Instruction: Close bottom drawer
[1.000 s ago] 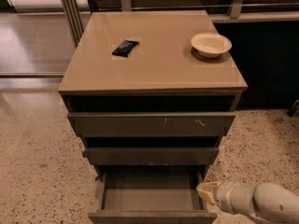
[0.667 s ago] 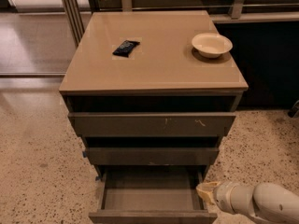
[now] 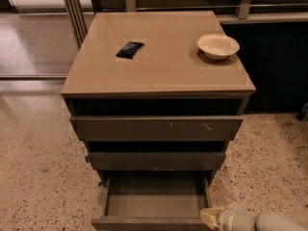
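Observation:
The bottom drawer (image 3: 153, 202) of the tan-topped cabinet stands pulled out toward me, its shallow grey box showing and its plain dark front (image 3: 144, 224) at the lower edge of the view. My gripper (image 3: 210, 217), a pale tip on a white arm, sits at the drawer's front right corner, touching or very near the front panel. The middle drawer front (image 3: 156, 160) with a blue bit at its left end and the top drawer front (image 3: 156, 128) with pale scratches sit above, both slightly out.
On the cabinet top (image 3: 159, 76) lie a black packet (image 3: 130, 49) and a white bowl (image 3: 218, 45). Speckled floor lies on both sides. Metal posts (image 3: 73, 8) stand at the back left, a dark counter (image 3: 279, 57) at the right.

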{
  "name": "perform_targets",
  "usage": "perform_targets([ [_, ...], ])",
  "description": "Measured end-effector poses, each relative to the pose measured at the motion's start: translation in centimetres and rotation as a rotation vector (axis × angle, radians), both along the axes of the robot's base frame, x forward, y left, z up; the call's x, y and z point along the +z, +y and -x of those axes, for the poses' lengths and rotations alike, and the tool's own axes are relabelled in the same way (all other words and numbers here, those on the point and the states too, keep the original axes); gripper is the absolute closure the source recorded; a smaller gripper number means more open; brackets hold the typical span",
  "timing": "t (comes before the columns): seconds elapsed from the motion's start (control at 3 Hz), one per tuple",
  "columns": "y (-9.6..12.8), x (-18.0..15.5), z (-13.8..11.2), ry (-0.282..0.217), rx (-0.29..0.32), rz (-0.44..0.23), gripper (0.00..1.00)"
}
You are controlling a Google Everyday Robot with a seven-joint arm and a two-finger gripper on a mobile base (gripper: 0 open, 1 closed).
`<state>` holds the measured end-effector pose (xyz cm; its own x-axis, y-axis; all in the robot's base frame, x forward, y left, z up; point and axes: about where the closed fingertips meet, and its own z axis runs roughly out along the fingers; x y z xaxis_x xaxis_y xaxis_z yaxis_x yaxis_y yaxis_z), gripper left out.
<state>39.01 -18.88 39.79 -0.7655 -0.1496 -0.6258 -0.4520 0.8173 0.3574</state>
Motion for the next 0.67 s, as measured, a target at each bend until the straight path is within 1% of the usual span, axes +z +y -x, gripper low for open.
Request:
perform_targets([
  [0.33, 0.6, -3.3, 2.0, 0.006, -0.084, -0.002, 1.0],
  [0.67, -0.8, -3.9, 1.2, -0.008, -0.135, 0.041, 1.0],
])
